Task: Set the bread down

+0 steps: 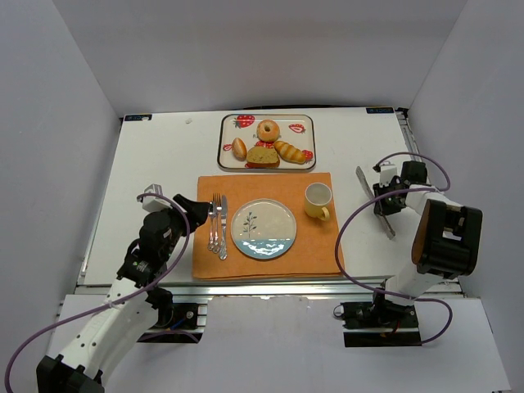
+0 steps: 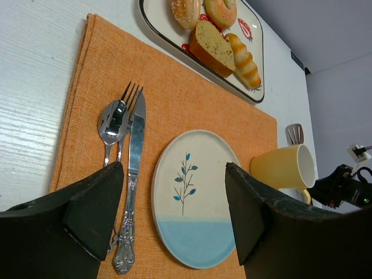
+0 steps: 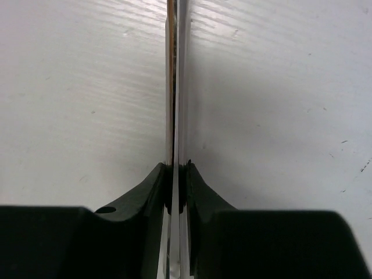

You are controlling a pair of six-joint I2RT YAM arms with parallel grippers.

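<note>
Top external view puts the job at its tool-fetching step: no bread has reached the plate, and all four pieces lie on the tray at the upper centre of the frame. The right gripper (image 3: pixel 176 174), at the right of that frame, has its fingers pinched shut on the metal tongs (image 3: pixel 174 87), which lie on the bare table just right of the placemat. The left gripper (image 2: pixel 173 174) hangs over the mat's left edge with its fingers spread wide and nothing between them.

Next, I judge, the tongs must be lifted level, carried up and left to the tray, and set over one piece. The grip is on a thin edge, so the tool may twist.

- Table (image 1: pixel 155 164): white, painted, with a faint wood grain.
- Placemat (image 1: pixel 319 254): orange woven cloth, rectangular.
- Tray (image 1: pixel 286 119): white with a dark rim and strawberry prints, rounded corners.
- Plate (image 1: pixel 264 229): round, glazed, cream above a blue band, with a leaf sprig.
- Mug (image 1: pixel 318 199): pale yellow, glossy, handle towards the lower edge of the frame.
- Bread: a sugared ring (image 1: pixel 268 129), a seeded loaf slice (image 1: pixel 263 155), a ridged golden roll (image 1: pixel 290 151) and a small oval bun (image 1: pixel 238 148).
- Knife (image 1: pixel 223 229), fork (image 1: pixel 214 214) and spoon (image 1: pixel 210 221): polished steel with ornate handles, side by side left of the plate.
- Tongs: a flat bright strip, seen edge-on from the right wrist.
</note>
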